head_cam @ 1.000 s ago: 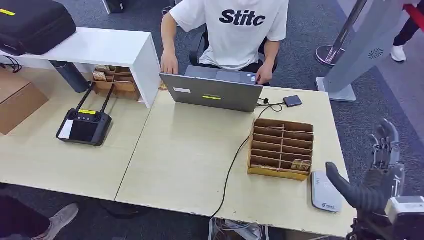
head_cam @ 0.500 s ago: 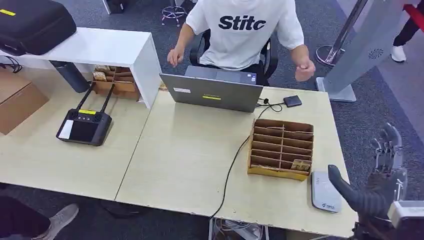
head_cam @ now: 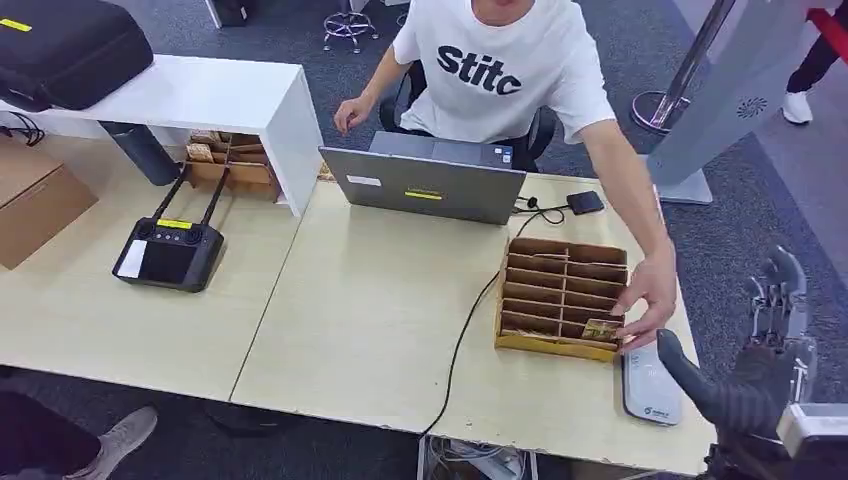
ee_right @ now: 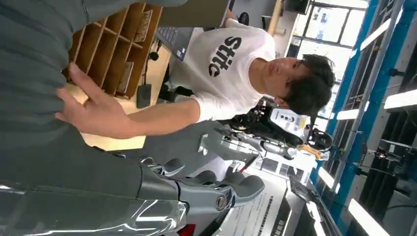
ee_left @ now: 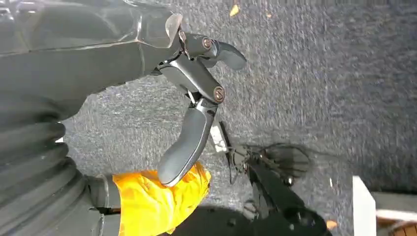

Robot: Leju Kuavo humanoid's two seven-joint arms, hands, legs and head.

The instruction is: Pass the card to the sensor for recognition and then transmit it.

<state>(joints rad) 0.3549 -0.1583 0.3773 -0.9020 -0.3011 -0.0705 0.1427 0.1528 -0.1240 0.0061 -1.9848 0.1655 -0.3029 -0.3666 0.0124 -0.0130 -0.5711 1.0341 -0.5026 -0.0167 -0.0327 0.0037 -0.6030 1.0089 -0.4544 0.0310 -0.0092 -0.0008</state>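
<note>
While the person's hand reaches over the slotted cardboard organiser at centre right, the empty, spread-fingered right hand should wait beside the smooth grey sensor. A small flat card lies in the organiser's nearest slot. Left hand hangs empty, fingers loose.

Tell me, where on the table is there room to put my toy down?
The biggest bare patch is the middle of the table, between the laptop, the black cable and the black controller. The right end is crowded: the wooden rack, the white sensor, a person's hand and the robot's right hand.
</note>
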